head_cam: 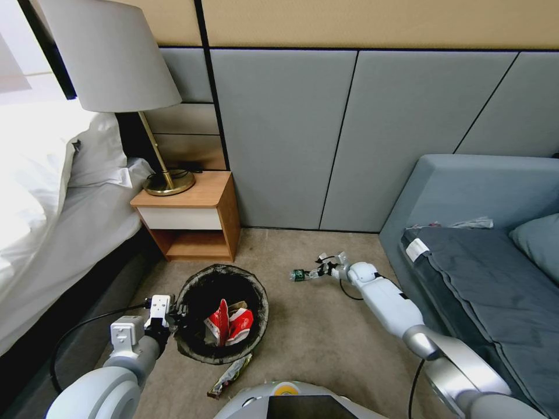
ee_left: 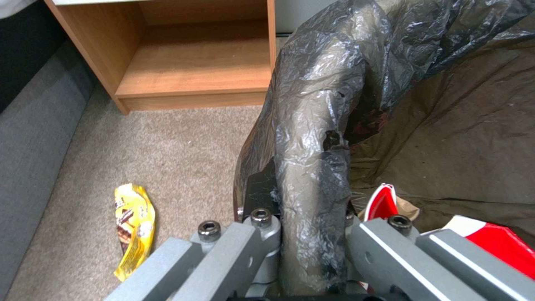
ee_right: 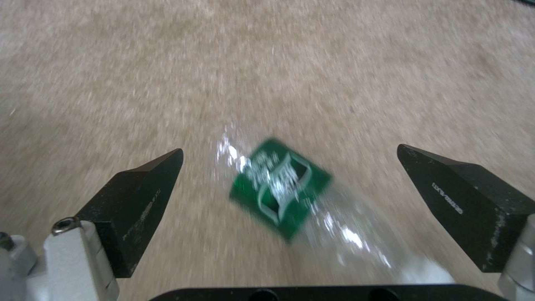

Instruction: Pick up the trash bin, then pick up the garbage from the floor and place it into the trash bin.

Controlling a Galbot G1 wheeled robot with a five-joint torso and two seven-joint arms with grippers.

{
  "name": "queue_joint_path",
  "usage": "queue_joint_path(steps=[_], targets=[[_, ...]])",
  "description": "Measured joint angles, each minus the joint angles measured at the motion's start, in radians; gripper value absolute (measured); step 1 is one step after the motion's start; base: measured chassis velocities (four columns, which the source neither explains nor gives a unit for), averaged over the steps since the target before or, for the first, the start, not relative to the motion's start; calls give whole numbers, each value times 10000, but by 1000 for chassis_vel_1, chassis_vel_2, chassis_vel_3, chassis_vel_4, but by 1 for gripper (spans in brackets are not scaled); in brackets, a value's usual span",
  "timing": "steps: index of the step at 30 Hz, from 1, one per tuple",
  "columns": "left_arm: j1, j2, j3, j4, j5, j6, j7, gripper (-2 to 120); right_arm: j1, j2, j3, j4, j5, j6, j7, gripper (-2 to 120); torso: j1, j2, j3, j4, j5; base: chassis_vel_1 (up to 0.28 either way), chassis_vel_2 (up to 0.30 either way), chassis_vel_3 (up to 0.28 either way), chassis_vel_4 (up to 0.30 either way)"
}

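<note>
L gripper [head_cam: 174, 312] clenched on rim of round white trash bin w/ dark bag liner [head_cam: 256, 291]; red-white cartons [head_cam: 230, 326] already inside. Yellow snack wrapper [head_cam: 230, 375] on carpet, outside the fingers. R gripper [head_cam: 324, 265] spread wide, clear green-labelled plastic bottle [ee_right: 290, 188] between fingers, ungrasped.

Trash bin [head_cam: 198, 343] on the floor [head_cam: 326, 343], just before the nightstand [head_cam: 192, 218]. Cartons [head_cam: 229, 327] inside the bin. Left tool [head_cam: 174, 311] on the bin's left rim. Wrapper [head_cam: 231, 375] on the floor just before the bin. Bottle [head_cam: 304, 274] right of the bin, between the right tool [head_cam: 324, 263] fingers. Bed [head_cam: 46, 233] far left, sofa [head_cam: 483, 273] far right.
</note>
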Motion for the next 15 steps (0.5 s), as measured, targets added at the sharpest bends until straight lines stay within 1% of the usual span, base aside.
queue_joint_path(steps=[3, 4, 6, 10, 15], targets=[[13, 6, 10, 0, 23, 0, 19, 2, 234, 393, 32, -865, 9, 843, 145, 100, 0, 0, 0, -4, -3, 0, 0, 0, 0], [13, 6, 10, 0, 23, 0, 19, 2, 234, 393, 32, -865, 9, 843, 145, 100, 0, 0, 0, -4, -3, 0, 0, 0, 0], [30, 8, 16, 0, 44, 1, 36, 2, 388, 630, 90, -1420, -78, 1245, 210, 100, 0, 0, 0, -2, 0, 0, 0, 0, 0], [64, 37, 2, 0, 70, 1, 56, 2, 596, 856, 229, -2082, -357, 1473, 255, 100, 0, 0, 0, -2, -1, 0, 0, 0, 0], [88, 53, -8, 0, 111, 0, 81, 2, 766, 1047, 439, -2711, -563, 1504, 267, 100, 0, 0, 0, -3, -2, 0, 0, 0, 0]])
